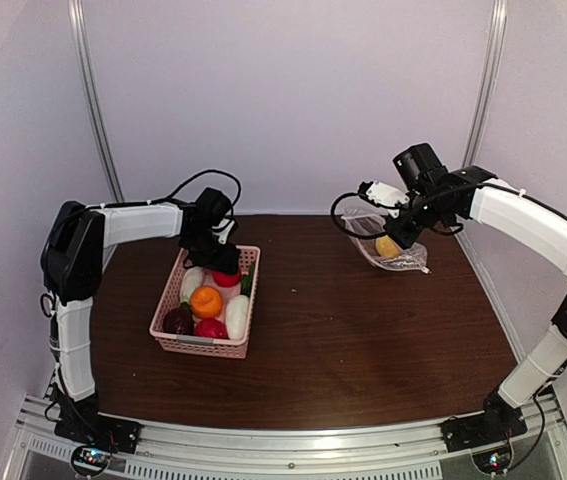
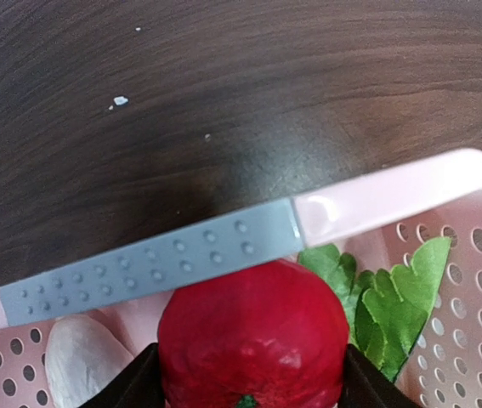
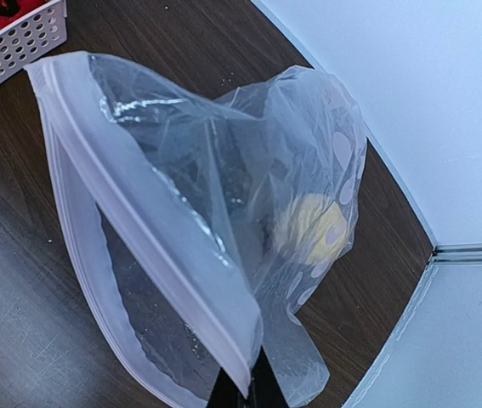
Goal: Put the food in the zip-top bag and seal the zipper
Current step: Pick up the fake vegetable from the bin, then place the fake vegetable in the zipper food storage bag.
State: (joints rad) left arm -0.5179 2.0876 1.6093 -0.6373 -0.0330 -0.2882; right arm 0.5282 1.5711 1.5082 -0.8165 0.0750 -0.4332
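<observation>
My left gripper (image 1: 225,268) is down in the far end of the pink basket (image 1: 168,300), shut on a red round fruit (image 2: 253,336) that fills the gap between its black fingers (image 2: 134,382). The basket holds an orange piece (image 1: 206,300), a dark maroon piece (image 1: 178,320), another red piece (image 1: 210,328) and white radish pieces (image 1: 236,316) with green leaves (image 2: 394,297). My right gripper (image 1: 403,235) is shut on the rim of the zip-top bag (image 3: 215,212), holding it up with its mouth open. The zipper strip (image 3: 130,204) runs along the mouth. A yellow piece (image 3: 313,229) lies inside.
The basket's far rim carries a grey dotted strip (image 2: 151,259) just beyond the red fruit. Dark wooden tabletop (image 1: 363,330) lies between basket and bag. White walls enclose the back and sides, close behind the bag.
</observation>
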